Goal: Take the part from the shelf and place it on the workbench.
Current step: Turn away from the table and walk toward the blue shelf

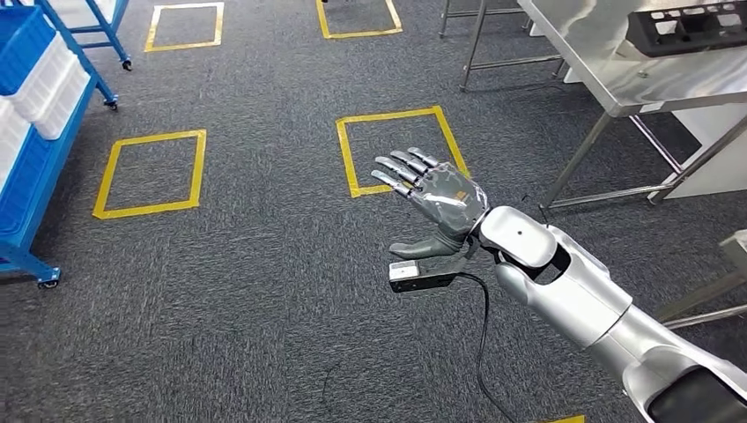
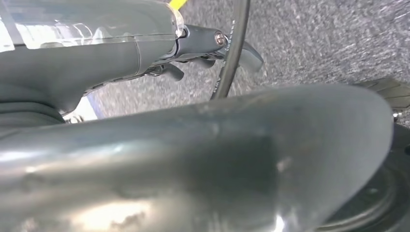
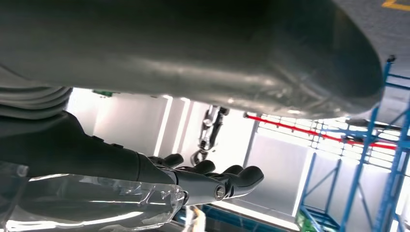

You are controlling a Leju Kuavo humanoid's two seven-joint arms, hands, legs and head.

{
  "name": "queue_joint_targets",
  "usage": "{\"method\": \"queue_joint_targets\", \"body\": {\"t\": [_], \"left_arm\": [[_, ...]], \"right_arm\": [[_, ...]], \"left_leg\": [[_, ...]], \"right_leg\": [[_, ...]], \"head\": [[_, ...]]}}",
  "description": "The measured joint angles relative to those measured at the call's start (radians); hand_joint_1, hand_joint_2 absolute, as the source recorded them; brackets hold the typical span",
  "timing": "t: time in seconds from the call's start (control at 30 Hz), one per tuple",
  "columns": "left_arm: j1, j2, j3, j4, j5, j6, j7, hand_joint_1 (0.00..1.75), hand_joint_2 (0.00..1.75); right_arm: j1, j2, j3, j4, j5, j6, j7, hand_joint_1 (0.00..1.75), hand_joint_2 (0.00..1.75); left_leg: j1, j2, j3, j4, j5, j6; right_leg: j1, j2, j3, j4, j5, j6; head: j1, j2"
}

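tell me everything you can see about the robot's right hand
The right hand is grey and silver with dark fingers, on a silver arm. It is open, fingers stretched apart, thumb sticking out to the side, holding nothing. It hangs in the air above the grey carpet, over a yellow taped square, touching nothing.

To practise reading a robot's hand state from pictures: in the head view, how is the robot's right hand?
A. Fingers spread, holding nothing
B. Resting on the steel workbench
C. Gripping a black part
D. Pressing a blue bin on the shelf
A: the right hand is stretched out above the grey carpet with its fingers apart and nothing in them, clear of the workbench.
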Motion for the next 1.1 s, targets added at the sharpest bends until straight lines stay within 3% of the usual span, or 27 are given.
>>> {"method": "queue_joint_targets", "body": {"t": [0.03, 0.1, 0.17, 0.23, 0.3, 0.37, 0.43, 0.47, 0.53, 0.6, 0.63, 0.67, 0.73, 0.77, 0.83, 0.87, 0.93, 0.97, 1.0, 1.03, 1.1], "left_arm": [[0.0, 0.0, 0.0, 0.0, -0.001, 0.0, 0.001, 0.0, 0.0], [-0.001, 0.0, 0.0, 0.0, -0.006, 0.0, 0.003, 0.0, 0.0], [-0.001, 0.0, 0.0, 0.0, -0.01, 0.001, 0.005, 0.0, 0.0], [0.002, 0.001, 0.0, 0.0, -0.014, 0.001, 0.008, 0.0, 0.0], [0.004, 0.001, 0.0, 0.0, -0.017, 0.002, 0.011, 0.0, 0.0], [0.002, 0.001, 0.0, 0.0, -0.018, 0.002, 0.013, 0.0, 0.0], [0.001, 0.001, 0.0, 0.0, -0.018, 0.001, 0.012, 0.0, 0.0], [0.001, 0.001, 0.0, 0.0, -0.018, 0.0, 0.011, 0.0, 0.0], [0.001, 0.001, 0.0, 0.0, -0.019, 0.0, 0.01, 0.0, 0.0], [0.0, 0.002, 0.0, 0.0, -0.019, 0.001, 0.009, 0.0, 0.0], [-0.001, 0.002, 0.0, 0.0, -0.019, 0.001, 0.008, 0.0, 0.0], [-0.002, 0.002, 0.0, 0.0, -0.019, 0.002, 0.008, 0.0, 0.0], [-0.001, 0.002, 0.0, 0.0, -0.019, 0.003, 0.007, 0.0, 0.0], [0.0, 0.003, 0.0, 0.0, -0.018, 0.004, 0.007, 0.0, 0.0], [0.0, 0.003, 0.0, 0.0, -0.016, 0.006, 0.006, 0.0, 0.0], [-0.001, 0.003, 0.0, 0.0, -0.016, 0.007, 0.006, 0.0, 0.0], [-0.002, 0.003, 0.0, 0.0, -0.015, 0.008, 0.005, 0.0, 0.0], [-0.002, 0.003, 0.0, 0.0, -0.015, 0.009, 0.004, 0.0, 0.0], [-0.002, 0.003, 0.0, 0.0, -0.014, 0.01, 0.003, 0.0, 0.0], [-0.002, 0.003, 0.0, -0.001, -0.013, 0.012, 0.002, 0.0, 0.0], [-0.002, 0.003, 0.0, -0.001, -0.01, 0.015, 0.001, 0.0, 0.0]], "right_arm": [[-0.002, 0.0, 0.0, 0.001, -0.001, 0.0, -0.001, 0.0, 0.0], [-0.007, 0.0, 0.0, 0.001, -0.003, 0.0, -0.003, 0.0, 0.0], [-0.01, 0.0, 0.0, 0.001, -0.006, 0.0, -0.003, 0.0, 0.0], [-0.014, 0.0, 0.0, 0.001, -0.008, 0.0, -0.004, 0.0, 0.0], [-0.018, 0.002, -0.001, 0.001, -0.009, 0.0, -0.004, 0.0, 0.0], [-0.02, 0.001, -0.001, 0.003, -0.01, 0.0, -0.005, 0.0, 0.0], [-0.019, 0.0, -0.001, 0.006, -0.011, -0.001, -0.009, 0.0, 0.0], [-0.019, 0.0, -0.001, 0.008, -0.011, -0.002, -0.012, 0.0, 0.0], [-0.019, 0.001, -0.001, 0.009, -0.012, -0.002, -0.015, 0.0, 0.0], [-0.021, 0.001, -0.001, 0.007, -0.012, -0.002, -0.015, 0.0, 0.0], [-0.022, 0.001, -0.001, 0.006, -0.012, -0.002, -0.015, 0.0, 0.0], [-0.023, 0.0, -0.001, 0.006, -0.012, -0.002, -0.014, 0.0, 0.0], [-0.023, 0.002, -0.001, 0.003, -0.012, -0.002, -0.014, 0.0, 0.0], [-0.023, 0.002, -0.001, 0.001, -0.012, -0.002, -0.014, 0.0, 0.0], [-0.024, 0.001, -0.001, -0.004, -0.012, -0.002, -0.014, 0.0, 0.0], [-0.022, -0.001, -0.001, -0.004, -0.012, -0.002, -0.013, 0.0, 0.0], [-0.016, -0.006, -0.001, -0.004, -0.013, -0.001, -0.013, 0.0, 0.0], [-0.013, -0.007, 0.0, -0.004, -0.012, -0.001, -0.013, 0.0, 0.0], [-0.011, -0.008, 0.0, -0.004, -0.012, -0.001, -0.013, 0.0, 0.0], [-0.012, -0.008, 0.0, -0.004, -0.012, -0.001, -0.013, 0.0, 0.0], [-0.016, -0.008, 0.0, -0.004, -0.013, -0.001, -0.013, 0.0, 0.0]], "left_leg": [[0.0, -0.012, 0.0, 0.003, -0.001, -0.001], [-0.001, -0.036, -0.004, 0.01, -0.003, -0.008], [-0.001, -0.057, -0.012, 0.013, 0.0, -0.019], [0.003, -0.067, -0.018, 0.011, 0.003, -0.032], [0.001, -0.022, -0.033, 0.045, -0.02, -0.041], [0.001, 0.036, -0.081, 0.153, -0.079, -0.048], [0.004, 0.051, -0.134, 0.268, -0.125, -0.052], [0.005, 0.054, -0.14, 0.286, -0.124, -0.053], [0.005, 0.065, -0.096, 0.209, -0.076, -0.051], [-0.002, 0.104, -0.025, 0.077, -0.031, -0.043], [-0.007, 0.118, -0.004, 0.037, -0.021, -0.037], [-0.012, 0.125, 0.003, 0.017, -0.021, -0.031], [-0.013, 0.104, 0.003, 0.011, -0.017, -0.018], [-0.012, 0.092, 0.004, 0.005, -0.013, -0.012], [-0.007, 0.072, 0.009, -0.005, -0.006, 0.0], [-0.007, 0.062, 0.009, -0.007, -0.005, 0.003], [-0.007, 0.037, 0.009, -0.006, -0.004, 0.006], [-0.007, 0.024, 0.008, -0.005, -0.004, 0.006], [-0.007, 0.011, 0.009, -0.003, -0.005, 0.005], [-0.007, -0.002, 0.009, 0.0, -0.006, 0.004], [-0.007, -0.026, 0.005, 0.009, -0.01, -0.003]], "right_leg": [[-0.001, 0.009, 0.025, -0.059, 0.04, -0.002], [-0.005, 0.052, 0.076, -0.178, 0.094, -0.006], [-0.005, 0.073, 0.094, -0.223, 0.103, -0.008], [-0.003, 0.05, 0.096, -0.229, 0.107, -0.017], [-0.004, 0.025, 0.103, -0.239, 0.112, -0.031], [0.0, 0.0, 0.106, -0.243, 0.112, -0.041], [0.005, -0.027, 0.105, -0.242, 0.11, -0.045], [0.006, -0.041, 0.106, -0.241, 0.108, -0.045], [0.008, -0.065, 0.109, -0.24, 0.105, -0.044], [0.012, -0.087, 0.114, -0.239, 0.098, -0.037], [0.015, -0.097, 0.116, -0.238, 0.096, -0.033], [0.017, -0.107, 0.117, -0.239, 0.094, -0.029], [0.019, -0.126, 0.119, -0.241, 0.091, -0.02], [0.016, -0.119, 0.119, -0.235, 0.084, -0.016], [0.011, -0.071, 0.095, -0.177, 0.045, -0.009], [0.007, -0.039, 0.068, -0.118, 0.015, -0.007], [0.006, -0.01, 0.003, 0.002, -0.028, -0.005], [0.006, -0.006, -0.017, 0.029, -0.027, -0.004], [0.005, -0.004, -0.019, 0.02, -0.005, -0.004], [0.003, 0.001, -0.004, -0.024, 0.031, -0.004], [-0.005, 0.042, 0.048, -0.15, 0.098, -0.005]], "head": [[0.0, 0.0], [0.0, 0.0], [0.0, 0.0], [0.0, 0.0], [0.0, 0.0], [0.0, 0.0], [0.0, 0.0], [0.0, 0.0], [0.0, 0.0], [0.0, 0.0], [0.0, 0.0], [0.0, 0.0], [0.0, 0.0], [0.0, 0.0], [0.0, 0.0], [0.0, 0.0], [0.0, 0.0], [0.0, 0.0], [0.0, 0.0], [0.0, 0.0], [0.0, 0.0]]}}
